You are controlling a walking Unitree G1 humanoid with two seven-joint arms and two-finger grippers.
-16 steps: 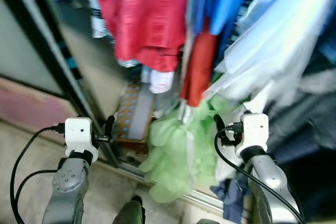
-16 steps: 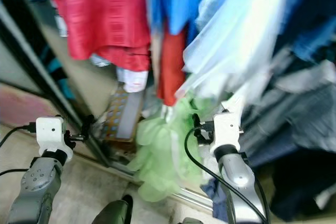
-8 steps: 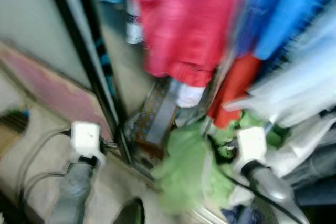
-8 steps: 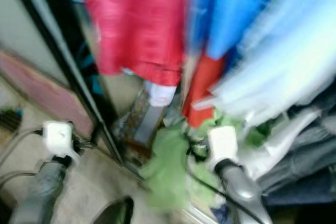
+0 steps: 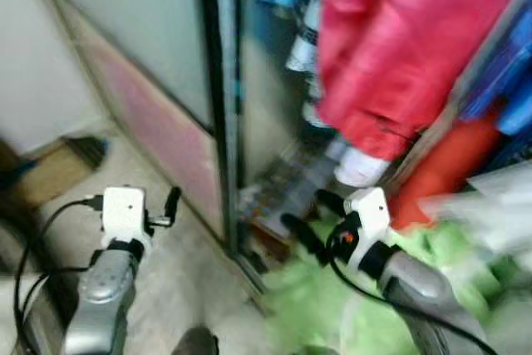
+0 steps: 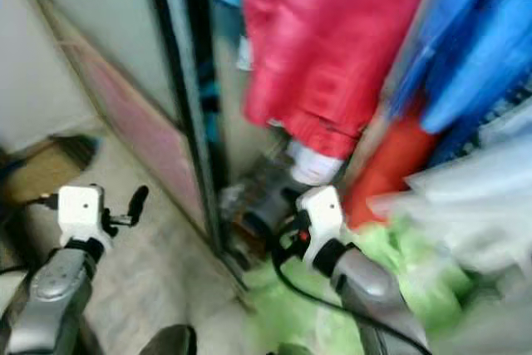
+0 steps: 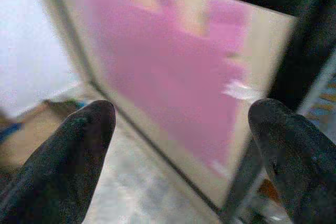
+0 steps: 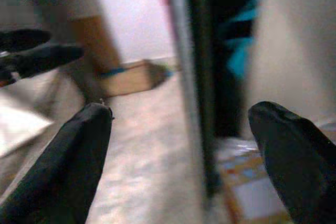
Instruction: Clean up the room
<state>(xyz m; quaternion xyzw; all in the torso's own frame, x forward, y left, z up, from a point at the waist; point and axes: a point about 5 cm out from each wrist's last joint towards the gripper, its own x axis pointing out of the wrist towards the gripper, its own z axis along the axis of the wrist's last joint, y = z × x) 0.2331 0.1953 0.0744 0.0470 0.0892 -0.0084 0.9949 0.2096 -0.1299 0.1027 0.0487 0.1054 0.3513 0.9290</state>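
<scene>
An open wardrobe holds hanging clothes: a red garment (image 5: 399, 56), blue ones (image 6: 474, 47) and an orange-red one (image 5: 440, 172). A light green cloth (image 5: 332, 305) lies heaped at the wardrobe's foot. My right gripper (image 5: 312, 218) is open and holds nothing. It hovers above the green cloth, in front of a patterned box (image 5: 278, 197) on the wardrobe floor. Over the pale floor to the left, my left gripper (image 5: 170, 209) is open with nothing in it and faces the pink lower panel (image 7: 173, 77) of the sliding door. All views are blurred.
The dark door frame (image 5: 218, 106) stands upright between the two grippers. A brown cardboard box (image 5: 50, 172) lies on the floor at the left by a white wall. Pale plastic-covered clothes (image 6: 465, 214) hang at the right.
The camera has swung left, so the wardrobe and clothes have slid to the right of the picture and the door panel and floor box have come into view. Both grippers stay open.
</scene>
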